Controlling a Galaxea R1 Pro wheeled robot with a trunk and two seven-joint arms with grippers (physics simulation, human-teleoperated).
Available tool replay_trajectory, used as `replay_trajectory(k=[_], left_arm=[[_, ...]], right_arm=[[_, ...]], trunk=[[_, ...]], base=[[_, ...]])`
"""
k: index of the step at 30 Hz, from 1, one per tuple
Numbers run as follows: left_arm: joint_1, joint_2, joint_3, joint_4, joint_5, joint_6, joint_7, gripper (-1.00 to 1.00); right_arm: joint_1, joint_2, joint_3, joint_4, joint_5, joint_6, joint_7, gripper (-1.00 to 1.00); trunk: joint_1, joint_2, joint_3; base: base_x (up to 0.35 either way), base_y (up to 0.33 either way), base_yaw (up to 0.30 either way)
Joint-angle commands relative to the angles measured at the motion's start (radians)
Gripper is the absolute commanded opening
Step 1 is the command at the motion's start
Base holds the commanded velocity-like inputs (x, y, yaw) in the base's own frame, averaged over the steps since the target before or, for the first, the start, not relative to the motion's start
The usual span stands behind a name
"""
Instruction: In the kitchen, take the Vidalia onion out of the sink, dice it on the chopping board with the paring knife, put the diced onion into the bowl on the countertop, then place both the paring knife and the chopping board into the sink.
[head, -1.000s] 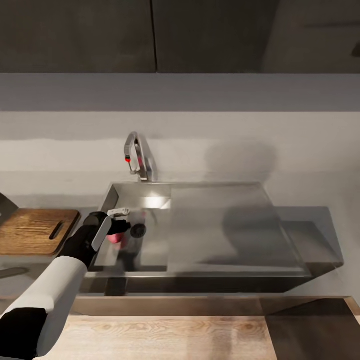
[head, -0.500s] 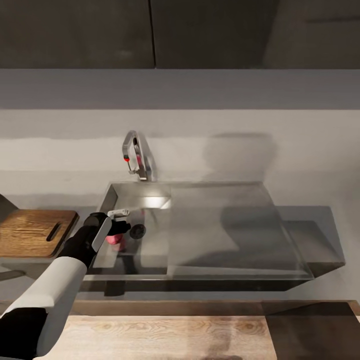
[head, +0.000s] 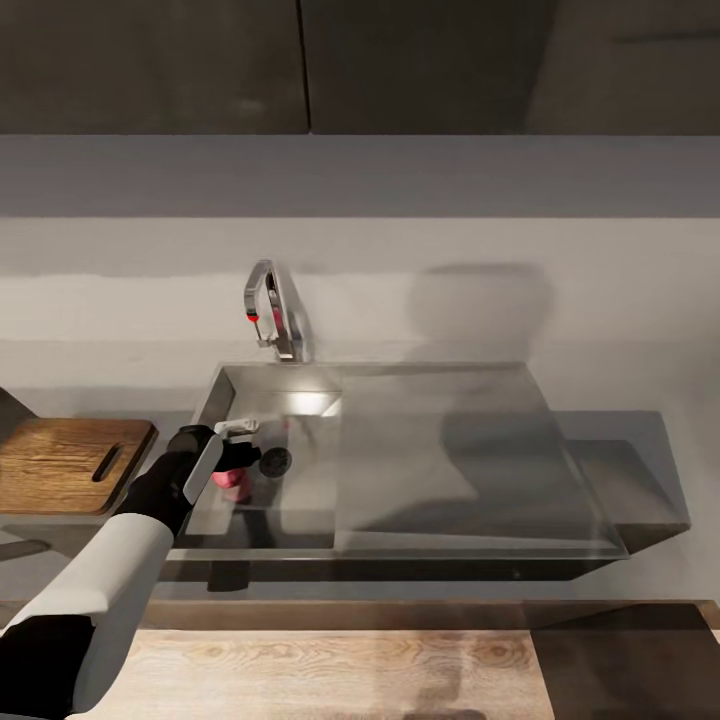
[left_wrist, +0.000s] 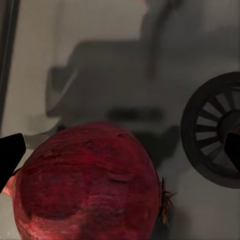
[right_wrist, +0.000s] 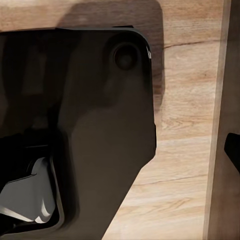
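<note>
We are lowering our left tool (head: 238, 452) into the sink (head: 420, 540), and its fingers are standing wide, one dark tip (left_wrist: 10, 155) on each side of the onion (left_wrist: 90, 182) without pressing on it yet, as far as we can tell. The onion is lying on the steel floor of the basin, just beside the round drain (left_wrist: 215, 130), near the basin's left wall under the tap (head: 275, 320). In the head view it is showing as a reddish patch (head: 232, 482) below the tool.

We are judging it to be firm, round and fairly light, with a dry papery skin that may slide against the pads, and the steel under it looks slick, so it could roll toward the drain if nudged. We are thinking the best hold is across its widest part, fingers squarely on opposite flanks, clear of the whiskery root end (left_wrist: 165, 200).

The board (head: 60, 465) is waiting on the table (head: 620, 470) to the left of the sink. Our right tool's state we cannot tell; its wrist camera is looking at a dark part against pale wood (right_wrist: 190, 150).
</note>
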Motion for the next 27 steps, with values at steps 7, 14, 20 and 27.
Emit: replay_trajectory(k=[7, 14, 20, 27], left_arm=[[-0.001, 0.003, -0.005, 0.01, 0.011, 0.002, 0.009, 1.0], [-0.001, 0.003, -0.004, 0.014, 0.01, 0.002, 0.009, 1.0], [-0.001, 0.013, -0.004, 0.027, 0.01, 0.002, 0.009, 1.0], [-0.001, 0.015, -0.004, 0.032, 0.01, 0.002, 0.009, -1.0]], right_arm=[[-0.001, 0.0, 0.009, 0.001, -0.009, -0.003, -0.004, 1.0], [-0.001, 0.0, 0.009, 0.001, -0.009, -0.003, -0.004, 1.0], [-0.001, 0.0, 0.009, 0.001, -0.009, -0.003, -0.004, 1.0], [-0.001, 0.0, 0.009, 0.001, -0.009, -0.003, -0.004, 1.0]], trunk=[[0.001, -0.002, -0.005], [0.001, -0.002, -0.007], [0.001, -0.002, -0.008], [0.001, -0.002, -0.008]], base=[[0.0, 0.0, 0.0], [0.0, 0.0, 0.0], [0.0, 0.0, 0.0], [0.0, 0.0, 0.0]])
